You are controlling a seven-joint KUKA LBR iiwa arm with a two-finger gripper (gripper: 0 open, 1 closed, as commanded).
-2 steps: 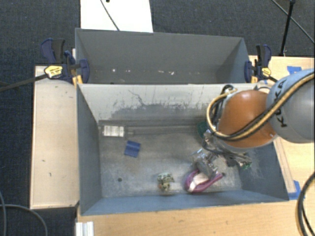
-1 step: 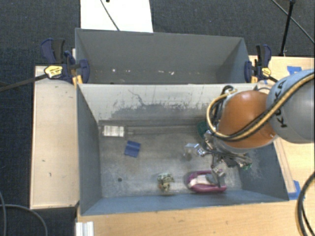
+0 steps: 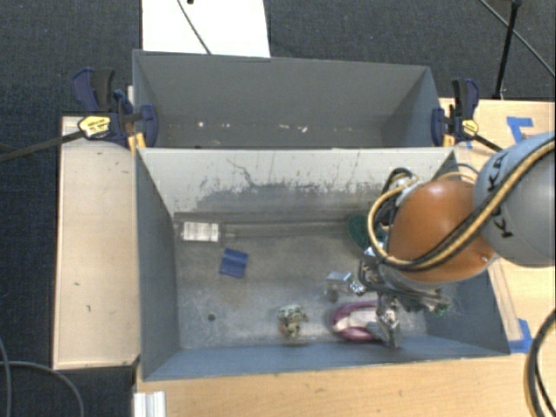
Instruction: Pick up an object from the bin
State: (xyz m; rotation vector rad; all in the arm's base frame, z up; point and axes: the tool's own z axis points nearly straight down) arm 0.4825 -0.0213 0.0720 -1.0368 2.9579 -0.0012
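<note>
1. The pink item (image 3: 349, 321) lies flat on the floor of the bin (image 3: 162, 259), in the near right part, close to the near wall. It is rounded and longish, with a paler patch on its upper side.
2. The gripper (image 3: 387, 320) is low in the bin at the pink item's right end. In our view the two overlap, but we cannot tell whether they touch.
3. We cannot tell whether the gripper is open or closed: its tip reads as a dark, metallic cluster against the grey floor.
4. Just beyond the pink item, toward the far wall, we see a small silver piece (image 3: 339, 282), just left of the gripper's body.
5. Left of the pink item, near it but apart, sits a speckled lump (image 3: 293, 321), greenish and pale, also near the near wall.
6. Well apart to the left, a blue block (image 3: 233, 263) lies askew on the floor. Beyond it, at the foot of the far wall, lies a clear block (image 3: 200, 231).
7. A green thing (image 3: 358, 228) shows at the far right of the floor, partly hidden by the robot.
8. Above the gripper we see the orange cover (image 3: 434, 228), with cables (image 3: 379, 215) looped round it. The grey arm (image 3: 530, 198) comes in over the bin's right wall.
</note>
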